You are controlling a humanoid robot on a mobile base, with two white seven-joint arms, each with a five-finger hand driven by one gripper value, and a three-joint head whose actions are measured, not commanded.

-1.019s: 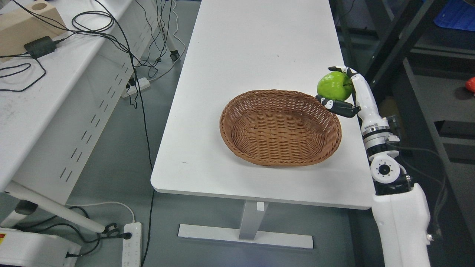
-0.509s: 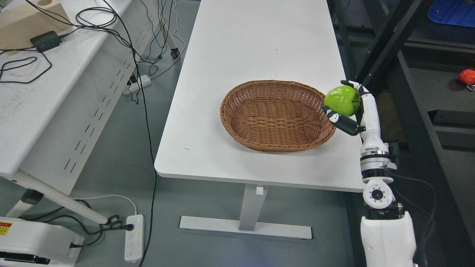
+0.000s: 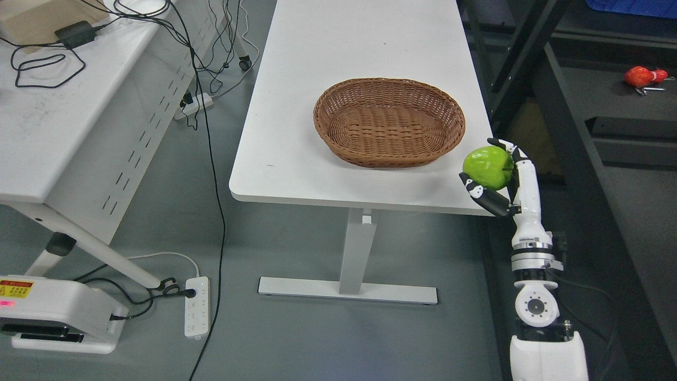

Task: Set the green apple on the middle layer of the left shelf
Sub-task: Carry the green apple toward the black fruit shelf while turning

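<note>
My right hand is shut on a shiny green apple and holds it in the air just off the near right corner of the white table. The arm rises from the bottom right of the picture. A brown wicker basket stands empty on the table, to the upper left of the apple. A dark shelf unit stands to the right, with its frame posts behind the hand. My left arm does not show.
A red object lies on the dark shelf at the upper right. A second white desk with black cables stands at the left. A power strip and a white base unit lie on the grey floor.
The whole picture has shifted: the table and basket now sit higher and farther away, so the camera has moved back. The apple stays in my right hand, now clear of the table's corner.
</note>
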